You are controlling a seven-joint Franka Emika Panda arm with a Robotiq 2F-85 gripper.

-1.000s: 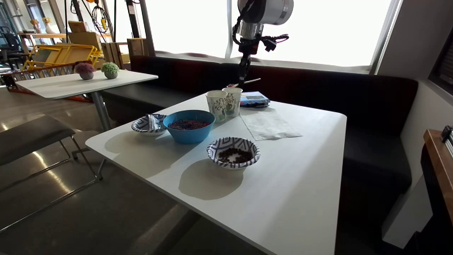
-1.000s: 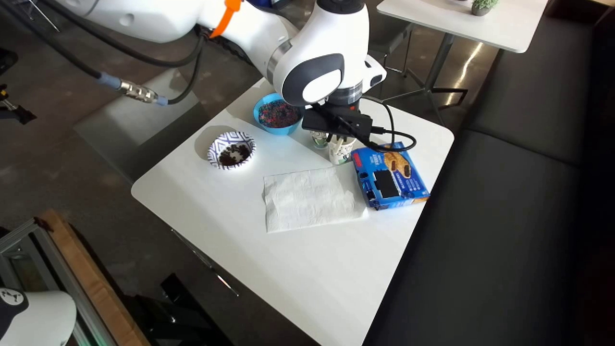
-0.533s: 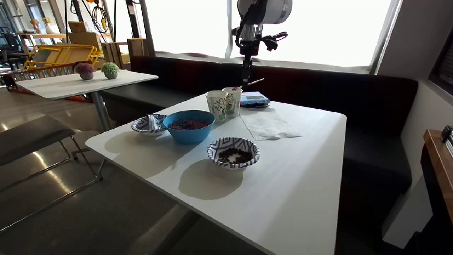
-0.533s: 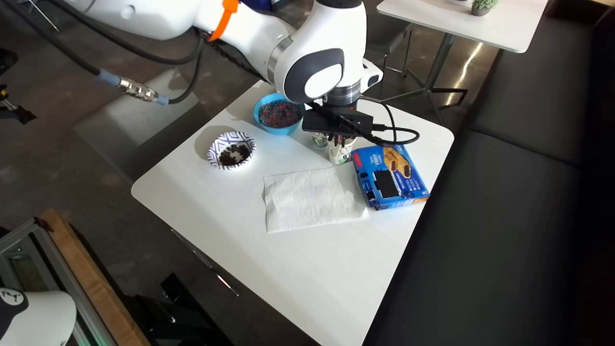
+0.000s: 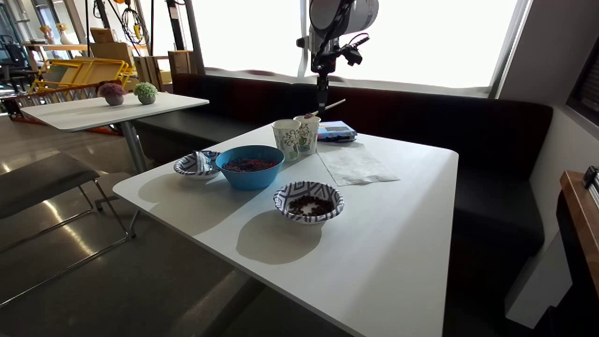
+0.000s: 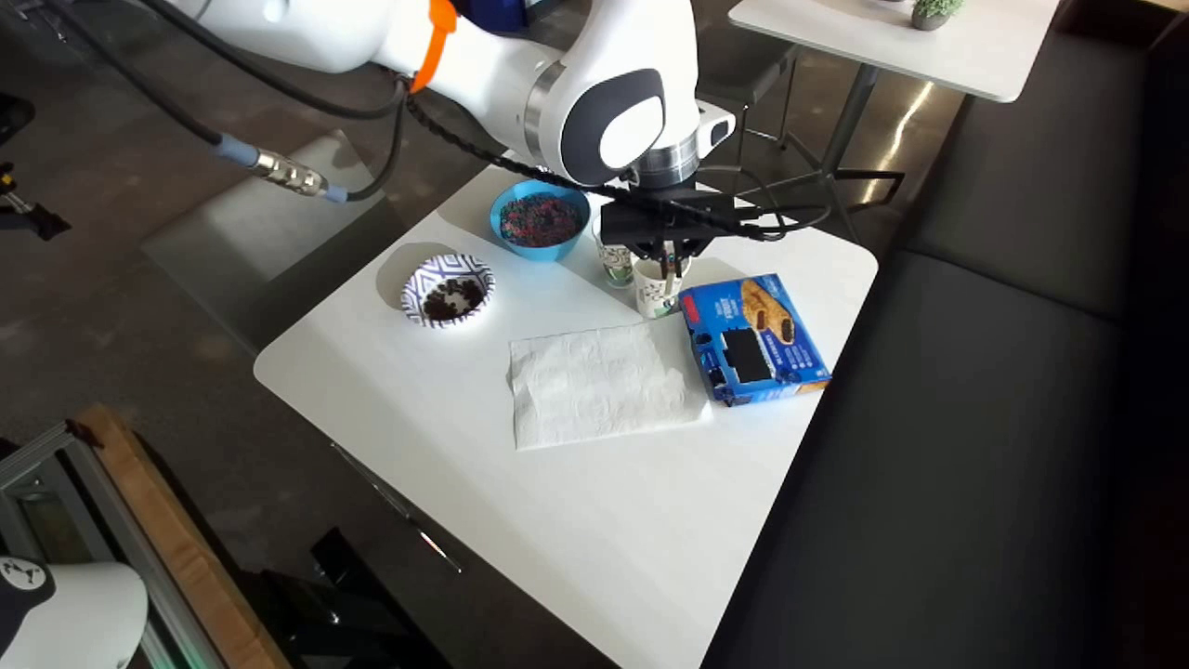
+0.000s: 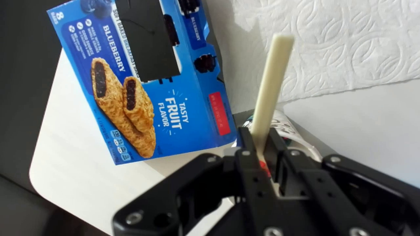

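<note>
My gripper [image 7: 259,132] is shut on the pale stick-like handle of a spoon [image 7: 272,82]. In an exterior view the gripper [image 5: 322,108] holds the spoon [image 5: 333,105] slanted, its handle end higher. The spoon's low end carries reddish bits and is at the rim of a patterned paper cup [image 5: 308,138]. Whether it touches the rim I cannot tell. The cup is partly hidden behind my fingers in the wrist view [image 7: 288,131], with some red and dark bits inside. A second paper cup [image 5: 287,142] stands beside it. Another exterior view shows the gripper [image 6: 671,255] above the cup [image 6: 656,295].
A blue snack box [image 6: 771,325] and a white paper towel [image 6: 608,386] lie near the cups. A blue bowl [image 5: 250,181] holds reddish bits. A patterned bowl [image 5: 281,199] holds dark bits. Another patterned bowl [image 5: 185,164] holds a wrapper. A dark bench [image 6: 1003,418] borders the table.
My wrist has turned and shifted slightly, so both fingers show more in an exterior view. The spoon, still held, now slants more steeply with its loaded end at the cup rim.
</note>
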